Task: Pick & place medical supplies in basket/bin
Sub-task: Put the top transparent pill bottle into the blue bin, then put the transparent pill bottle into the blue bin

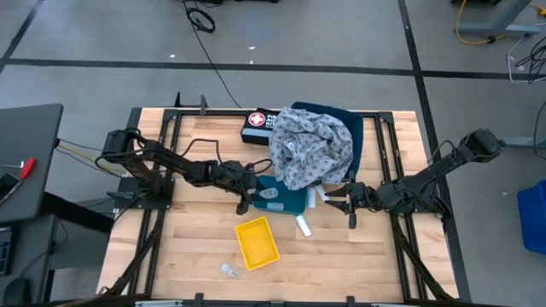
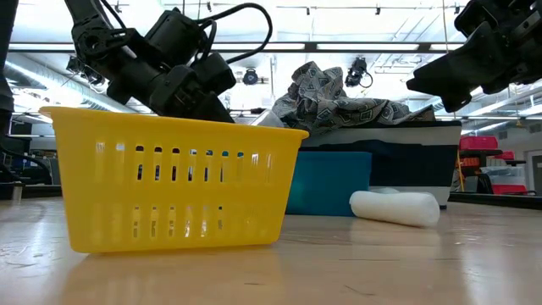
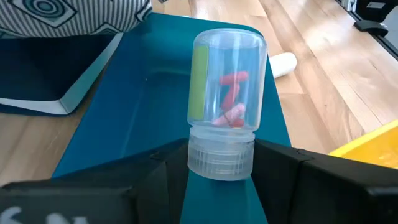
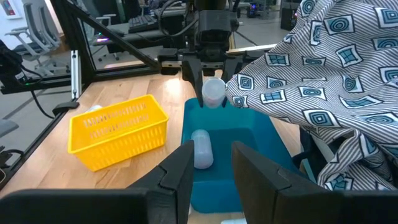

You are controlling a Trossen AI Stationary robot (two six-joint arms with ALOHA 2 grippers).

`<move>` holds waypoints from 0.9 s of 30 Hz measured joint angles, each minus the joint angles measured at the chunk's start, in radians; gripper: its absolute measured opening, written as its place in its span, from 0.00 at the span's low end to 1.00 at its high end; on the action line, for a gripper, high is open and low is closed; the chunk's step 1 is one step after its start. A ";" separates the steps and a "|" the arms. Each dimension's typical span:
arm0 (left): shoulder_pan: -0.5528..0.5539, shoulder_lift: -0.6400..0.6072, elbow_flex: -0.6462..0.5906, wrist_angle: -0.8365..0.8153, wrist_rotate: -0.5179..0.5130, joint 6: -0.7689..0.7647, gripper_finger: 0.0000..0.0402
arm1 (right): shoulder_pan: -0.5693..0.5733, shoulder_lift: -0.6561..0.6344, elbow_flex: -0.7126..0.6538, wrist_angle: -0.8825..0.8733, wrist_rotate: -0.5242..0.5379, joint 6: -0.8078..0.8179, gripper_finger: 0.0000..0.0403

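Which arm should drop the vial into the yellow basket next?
Left. Its end effector is already shut on the clear vial over the teal tray, with the yellow basket just beside it. The right end effector is open, empty, and farther away.

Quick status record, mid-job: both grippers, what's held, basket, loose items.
left gripper: shut on clear pill bottle, over the teal tray
right gripper: open, empty, at the teal tray
clear bottle: lying in the tray
yellow basket: on the table; empty
patterned cloth: heaped over a dark bin
white roll: loose on the table
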 joint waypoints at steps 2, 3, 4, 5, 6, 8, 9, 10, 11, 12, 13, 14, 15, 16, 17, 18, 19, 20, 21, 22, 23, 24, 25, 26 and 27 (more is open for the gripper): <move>0.000 0.000 0.000 0.000 0.000 -0.005 0.37 | 0.000 0.000 0.000 0.000 0.000 0.000 0.28; 0.000 0.000 0.000 0.000 0.000 -0.004 0.40 | 0.000 0.000 0.000 0.000 0.000 0.000 0.28; 0.000 0.000 0.000 0.000 0.000 -0.004 0.44 | 0.000 0.000 0.000 0.000 0.000 0.000 0.28; 0.000 0.000 0.000 0.000 0.000 -0.004 0.49 | 0.000 0.000 0.000 0.000 0.000 0.000 0.28; 0.000 0.000 0.000 0.000 0.003 -0.004 0.54 | 0.000 0.000 0.000 0.000 0.000 0.000 0.28; 0.000 0.000 0.000 0.000 0.022 -0.005 0.61 | 0.000 0.000 0.000 0.000 0.000 0.000 0.28; 0.000 0.000 0.000 0.000 0.028 -0.005 0.64 | 0.000 0.000 0.000 0.000 0.000 0.000 0.28; 0.000 0.000 0.000 0.000 0.033 -0.005 0.66 | 0.000 0.000 0.000 0.000 0.000 0.000 0.28; 0.000 0.000 0.000 0.000 0.034 -0.005 0.67 | 0.000 0.000 0.000 0.000 0.000 0.000 0.28; 0.000 0.000 0.000 0.001 0.034 -0.005 0.68 | 0.000 0.000 0.000 0.000 0.000 0.000 0.28; 0.000 0.000 0.000 0.001 0.034 -0.003 0.68 | 0.000 0.000 0.000 0.000 0.000 0.000 0.28; 0.000 0.000 0.000 0.002 0.034 0.006 0.68 | 0.000 0.000 0.000 0.000 0.000 0.000 0.28; 0.000 -0.001 0.000 0.005 0.035 0.012 0.68 | 0.000 0.000 0.000 0.000 0.000 0.000 0.28; -0.001 -0.006 0.000 0.004 0.044 0.015 0.67 | 0.000 0.000 0.000 0.000 0.000 0.000 0.28; -0.004 -0.013 0.000 0.004 0.054 0.017 0.67 | 0.000 0.000 0.000 0.000 0.000 0.000 0.28; -0.007 -0.021 0.000 0.005 0.065 0.018 0.66 | 0.000 0.000 0.000 0.000 0.000 0.000 0.28; -0.012 -0.033 0.000 -0.002 0.075 0.018 0.66 | 0.000 0.000 0.000 0.000 0.000 0.000 0.28; -0.016 -0.049 0.000 -0.016 0.084 0.019 0.65 | 0.000 0.000 0.000 0.000 0.000 0.000 0.28; -0.023 -0.067 0.000 -0.034 0.092 0.020 0.65 | 0.000 0.000 0.000 -0.001 -0.001 0.000 0.28; -0.030 -0.087 0.000 -0.055 0.093 0.024 0.64 | 0.000 0.000 0.000 -0.001 -0.001 0.000 0.28; -0.039 -0.109 0.000 -0.086 0.091 0.031 0.64 | 0.000 0.000 0.000 -0.002 -0.001 0.000 0.28; -0.050 -0.133 0.000 -0.123 0.087 0.035 0.64 | 0.000 0.000 0.000 -0.002 -0.002 0.000 0.28; -0.062 -0.156 0.000 -0.157 0.079 0.038 0.63 | 0.000 0.000 0.000 -0.002 -0.002 0.000 0.28; -0.077 -0.180 0.000 -0.196 0.067 0.040 0.63 | 0.000 0.000 0.000 -0.003 -0.004 0.000 0.28; -0.092 -0.207 0.000 -0.239 0.053 0.039 0.63 | 0.000 0.000 0.000 -0.003 -0.004 0.000 0.28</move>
